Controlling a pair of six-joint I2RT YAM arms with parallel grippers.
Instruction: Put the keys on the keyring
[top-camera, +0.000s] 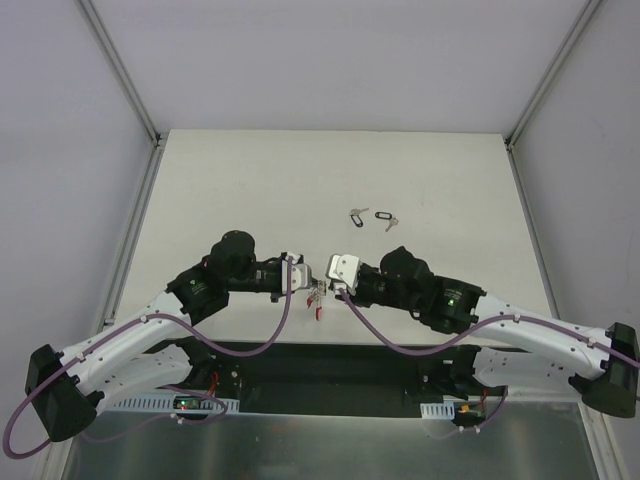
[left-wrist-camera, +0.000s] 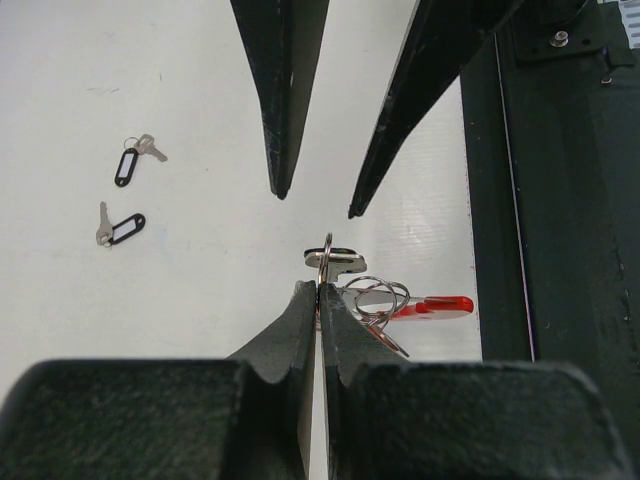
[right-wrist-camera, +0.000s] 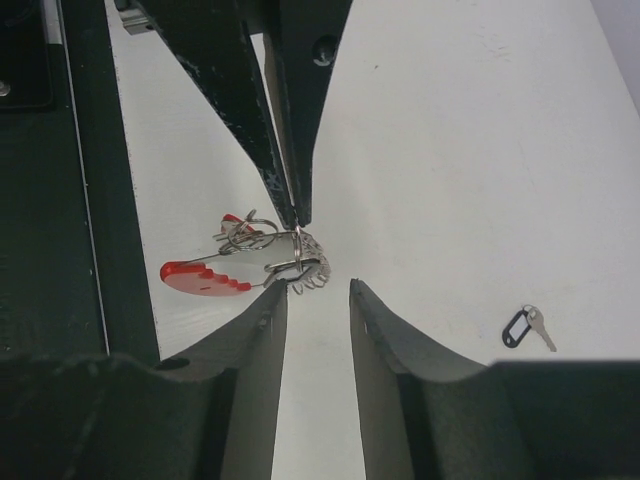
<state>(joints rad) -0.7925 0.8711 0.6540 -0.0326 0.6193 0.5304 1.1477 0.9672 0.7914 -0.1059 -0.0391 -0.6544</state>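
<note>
You have the white table (top-camera: 250, 180), with both arms meeting over the middle of its near edge. Your left gripper (left-wrist-camera: 318, 292) is pinched tight on a thin metal loop of the keyring (left-wrist-camera: 372, 298) and holds it well above the surface. The ring's red part (left-wrist-camera: 432, 307) hangs on the near side, close to the dark strip along the table's edge. Your right gripper (right-wrist-camera: 313, 290) faces it with jaws parted and nothing between them, its tips just beside the ring.

The step in hand looks like gripping the keyring with the right claw too. Hold the left pinch firm so the ring does not swing. Ease the right claw straight in before closing it on the ring, because one fingertip is almost touching the wire and could snag it. Two keys lie loose, well apart from the ring, farther out and to the right: one black-tagged (left-wrist-camera: 128, 162), the other (left-wrist-camera: 122, 228) near it. Later, take a key by its tag, leaving its small ring free for threading.

No box or tray is in view. The keyring is the only holder, and thin rings and a silver piece bunch on it, too tangled to count keys.
</note>
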